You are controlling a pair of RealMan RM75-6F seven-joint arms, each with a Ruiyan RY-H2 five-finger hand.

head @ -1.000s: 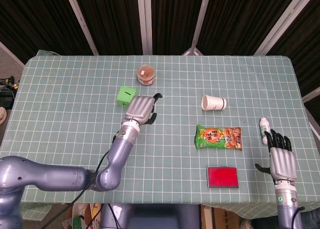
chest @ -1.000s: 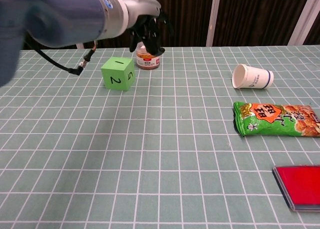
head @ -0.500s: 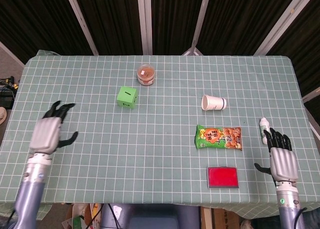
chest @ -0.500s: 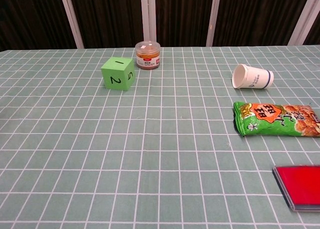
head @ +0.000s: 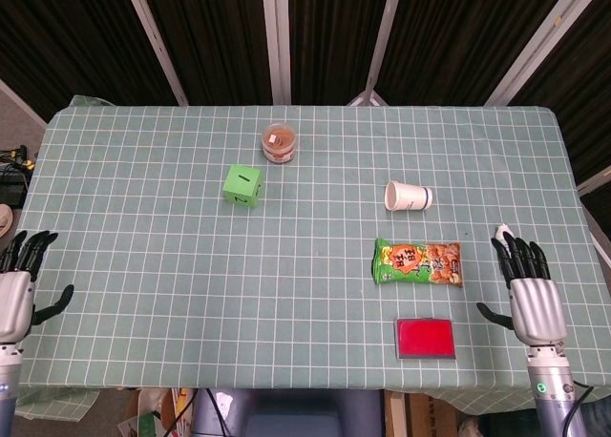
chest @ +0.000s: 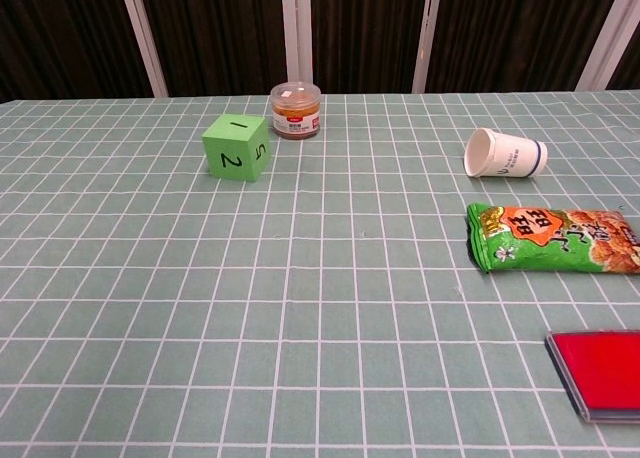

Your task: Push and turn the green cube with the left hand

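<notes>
The green cube [head: 242,185] stands on the checked tablecloth left of centre, with black numerals on its faces; the chest view shows the cube [chest: 236,148] untouched. My left hand [head: 17,286] hangs at the table's near left edge, far from the cube, fingers spread and holding nothing. At the near right edge my right hand [head: 531,289] is likewise spread and holds nothing. Neither hand appears in the chest view.
A small jar [head: 279,142] stands just behind the cube. A paper cup [head: 408,197] lies on its side at the right. A green snack bag [head: 417,263] and a red flat box [head: 425,338] lie nearer. A small white bottle [head: 501,233] shows behind my right hand.
My left hand has drawn back from beside the cube to the table's near left edge. The cube has not moved. My right hand has shifted slightly forward.
</notes>
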